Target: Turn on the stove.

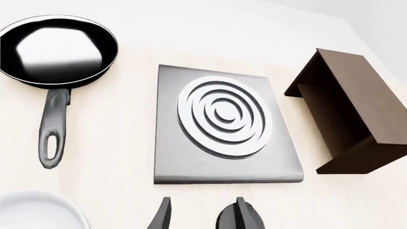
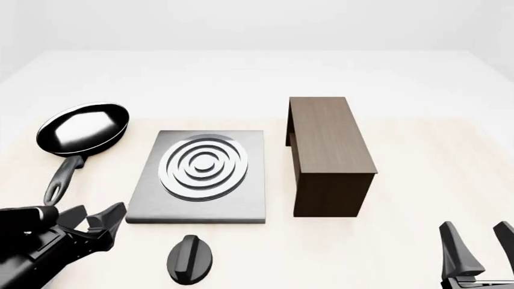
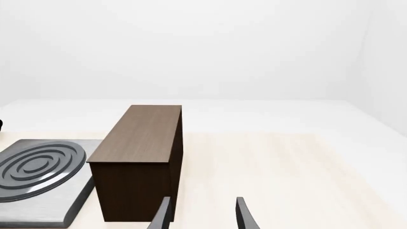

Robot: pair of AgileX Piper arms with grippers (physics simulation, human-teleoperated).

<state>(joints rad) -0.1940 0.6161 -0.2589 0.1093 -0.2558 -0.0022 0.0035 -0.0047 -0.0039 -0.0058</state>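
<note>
The stove point(image 2: 201, 177) is a flat grey slab with silver rings, on the table's left half; it also shows in the left wrist view point(image 1: 222, 124) and the right wrist view point(image 3: 38, 176). Its round black knob point(image 2: 190, 259) with a raised bar lies just in front of the slab. My left gripper point(image 2: 96, 218) is open and empty, to the left of the knob and apart from it; in its wrist view point(image 1: 200, 214) a dark rounded shape, apparently the knob, sits by one fingertip. My right gripper point(image 2: 478, 244) is open and empty at the near right point(image 3: 202, 214).
A black frying pan point(image 2: 84, 129) lies left of the stove, its handle pointing toward me point(image 1: 57, 47). A tall dark brown wooden box point(image 2: 329, 150) stands right of the stove point(image 3: 143, 157). A white round dish edge point(image 1: 38, 212) shows only in the left wrist view.
</note>
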